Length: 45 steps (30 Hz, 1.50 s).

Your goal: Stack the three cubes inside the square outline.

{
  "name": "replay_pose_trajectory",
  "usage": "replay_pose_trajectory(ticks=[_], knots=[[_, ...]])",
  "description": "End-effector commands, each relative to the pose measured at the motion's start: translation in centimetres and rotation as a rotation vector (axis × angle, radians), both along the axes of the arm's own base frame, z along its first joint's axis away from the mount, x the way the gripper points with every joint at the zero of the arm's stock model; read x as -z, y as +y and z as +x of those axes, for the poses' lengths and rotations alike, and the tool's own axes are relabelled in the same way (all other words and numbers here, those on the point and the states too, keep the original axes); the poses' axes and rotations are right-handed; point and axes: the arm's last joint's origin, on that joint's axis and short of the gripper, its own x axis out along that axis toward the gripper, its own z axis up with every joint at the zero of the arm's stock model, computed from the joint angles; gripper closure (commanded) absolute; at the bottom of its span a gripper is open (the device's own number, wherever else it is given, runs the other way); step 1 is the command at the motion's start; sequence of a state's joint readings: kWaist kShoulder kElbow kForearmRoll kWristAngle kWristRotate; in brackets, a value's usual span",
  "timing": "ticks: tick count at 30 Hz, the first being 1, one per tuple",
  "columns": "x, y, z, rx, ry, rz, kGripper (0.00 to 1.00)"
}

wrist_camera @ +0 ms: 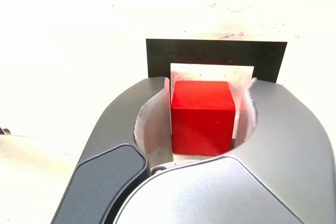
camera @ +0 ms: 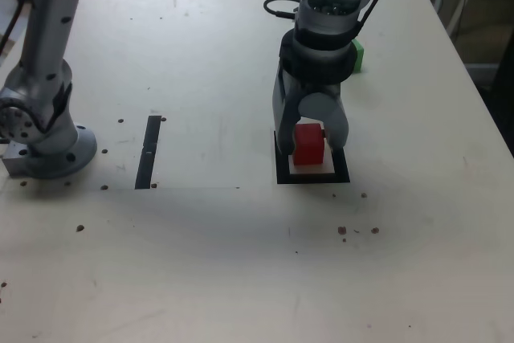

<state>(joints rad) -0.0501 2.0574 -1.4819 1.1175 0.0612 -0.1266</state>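
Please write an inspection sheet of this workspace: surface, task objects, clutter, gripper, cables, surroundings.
Surface: pale table with small dark specks.
Job's things: red cube over the pale centre of the square outline; green cube behind the arm, partly hidden; yellow cube not seen.
Clutter: thin black strip at the exterior view's left.
Gripper: gripper straddles the red cube; it is open, not clamping.
Cables: black cable looping by the wrist.
Surroundings: grey arm base at the exterior view's left; floor beyond the table.
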Motion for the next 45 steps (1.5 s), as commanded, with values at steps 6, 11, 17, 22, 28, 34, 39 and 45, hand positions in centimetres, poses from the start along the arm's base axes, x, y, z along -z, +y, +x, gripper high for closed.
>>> replay_pose_trajectory(ticks=[6,11,17,22,28,34,39,45], knots=[[-0.1,-0.2,-0.1,0.008,0.009,-0.008,0.02],[-0.8,-0.2,-0.3,0.007,0.026,-0.013,0.01],[-2.4,0.4,-0.3,0.001,0.053,-0.015,0.01],[-3.3,1.8,0.0,0.005,0.05,-0.016,0.01],[-4.7,4.4,0.4,0.001,0.025,-0.021,0.01],[-5.6,7.5,0.4,-0.038,-0.007,-0.019,0.01],[-6.3,10.5,0.1,-0.107,-0.033,0.012,0.01],[-7.2,14.1,-0.4,-0.205,-0.06,0.06,0.01]])
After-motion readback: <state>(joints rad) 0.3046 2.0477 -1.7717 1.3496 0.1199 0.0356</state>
